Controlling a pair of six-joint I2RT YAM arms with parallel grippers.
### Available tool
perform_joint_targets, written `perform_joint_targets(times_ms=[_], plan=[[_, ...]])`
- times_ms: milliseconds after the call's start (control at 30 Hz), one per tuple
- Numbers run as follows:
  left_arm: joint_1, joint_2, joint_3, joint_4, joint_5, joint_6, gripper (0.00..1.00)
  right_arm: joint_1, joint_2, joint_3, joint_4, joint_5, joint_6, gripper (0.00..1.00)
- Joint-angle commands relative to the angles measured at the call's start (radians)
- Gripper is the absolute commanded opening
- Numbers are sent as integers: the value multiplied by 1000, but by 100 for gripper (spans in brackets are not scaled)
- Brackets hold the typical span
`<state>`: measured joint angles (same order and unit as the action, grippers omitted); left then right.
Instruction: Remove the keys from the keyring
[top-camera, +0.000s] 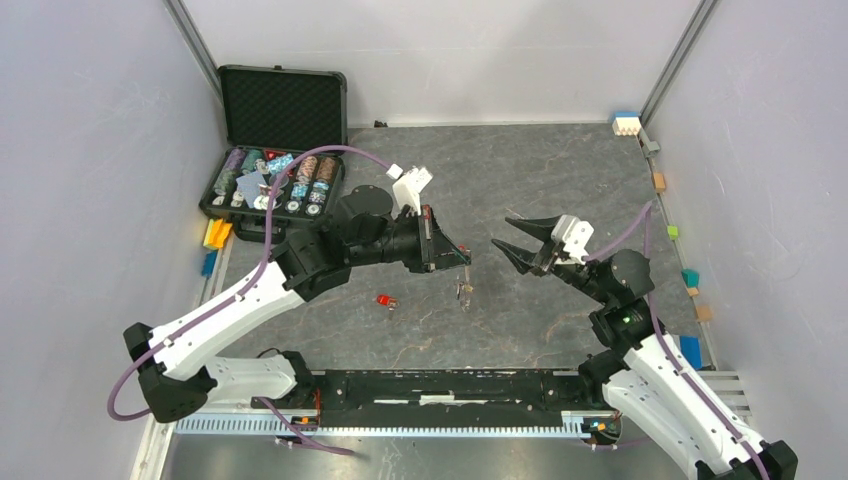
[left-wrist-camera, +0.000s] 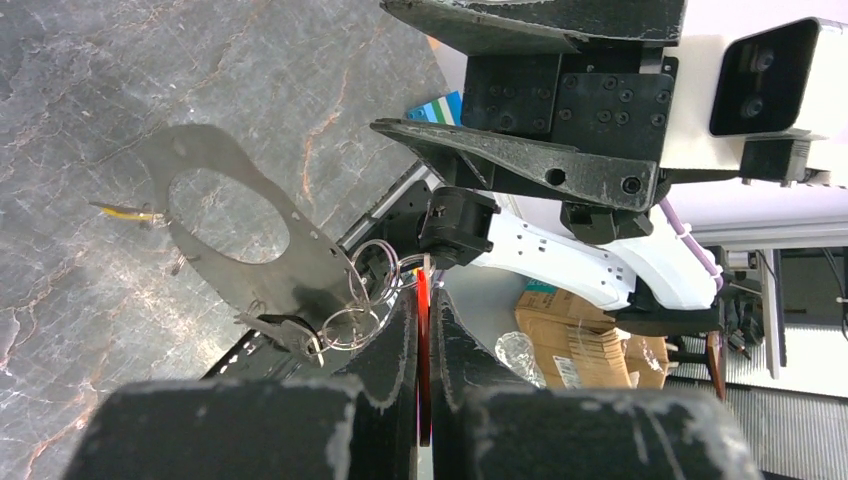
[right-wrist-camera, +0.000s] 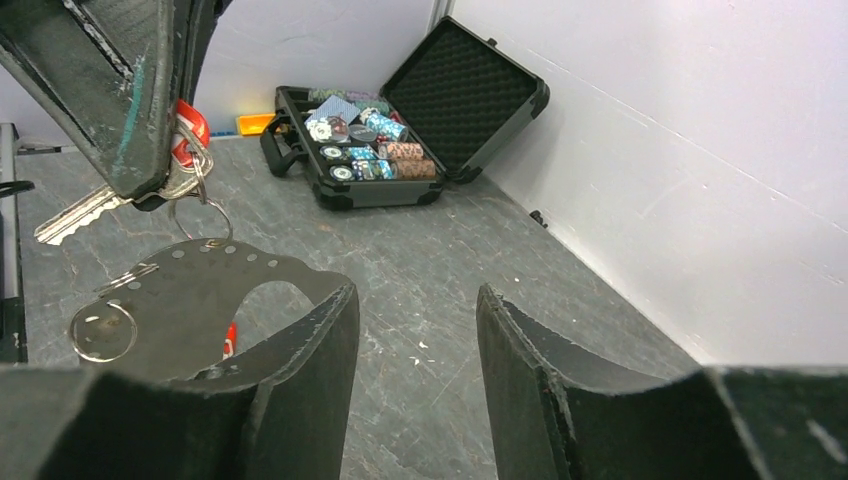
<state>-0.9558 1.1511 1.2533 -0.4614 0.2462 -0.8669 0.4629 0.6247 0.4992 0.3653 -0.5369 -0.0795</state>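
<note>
The left pincer (left-wrist-camera: 424, 330) is closed narrow on the head of a small red-headed key with a silver blade (right-wrist-camera: 190, 125), held above the middle of the grey marbled surface (top-camera: 560, 160). From that key hangs the dark grey, flat, rigid metal keyring with a large oval hole (left-wrist-camera: 250, 250), joined to it through small silver metal rings (left-wrist-camera: 368, 288). A tiny yellow-headed key (left-wrist-camera: 128, 212) shows at the keyring's far edge. Whether the keyring's lower end touches the surface cannot be told.

The right pincer (right-wrist-camera: 415, 292) is about half open and holds nothing (its two dark fingers point at the left pincer, close to the hanging keyring but apart from it).

A second red-headed key (top-camera: 385, 300) lies loose on the surface, near the left pincer and below it in the overhead view. An open black case of poker chips (top-camera: 275, 150) sits at the far left corner.
</note>
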Motion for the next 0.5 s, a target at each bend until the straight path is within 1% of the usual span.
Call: perform_joint_targets(times_ms=[0, 467], plan=[[9, 8, 26, 37, 28, 57, 2, 3, -6, -4, 34, 22, -32, 52], [15, 21, 26, 39, 30, 53, 2, 4, 5, -7, 19, 15, -62, 53]])
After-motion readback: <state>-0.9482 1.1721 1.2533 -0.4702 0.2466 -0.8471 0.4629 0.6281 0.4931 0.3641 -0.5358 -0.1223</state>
